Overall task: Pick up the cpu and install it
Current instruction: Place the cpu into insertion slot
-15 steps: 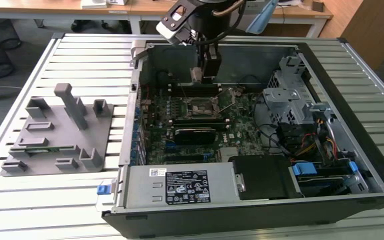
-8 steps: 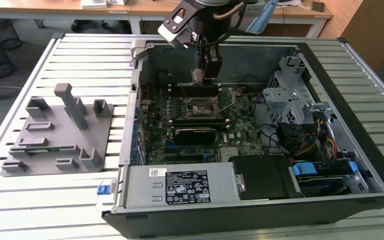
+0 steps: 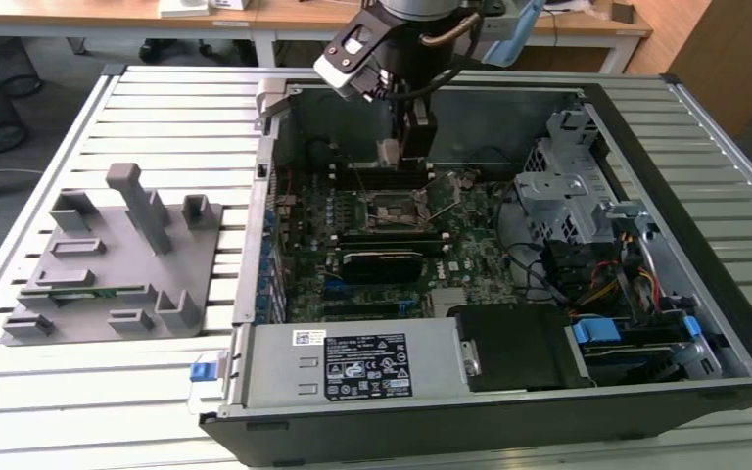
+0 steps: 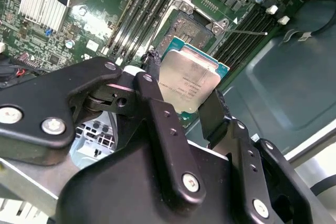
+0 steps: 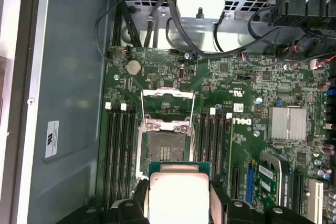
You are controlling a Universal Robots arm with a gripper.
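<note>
The claw [image 4: 185, 92] had its two black fingers [image 4: 157, 111] closed on opposite edges of the cpu [image 4: 190, 80], silvery top up, holding it over the motherboard [image 5: 247, 129] inside the opened computer case [image 3: 709, 211], just short of the socket [image 5: 165, 148]. Beyond the chip lay that socket, bare, its retaining frame [image 5: 167, 103] swung back toward the board's far edge, with memory slots [image 5: 118, 145] flanking either side. To my eye the chip wanted squaring to the socket's corners and keeping level, coming down straight, never slid across the contacts.
</note>
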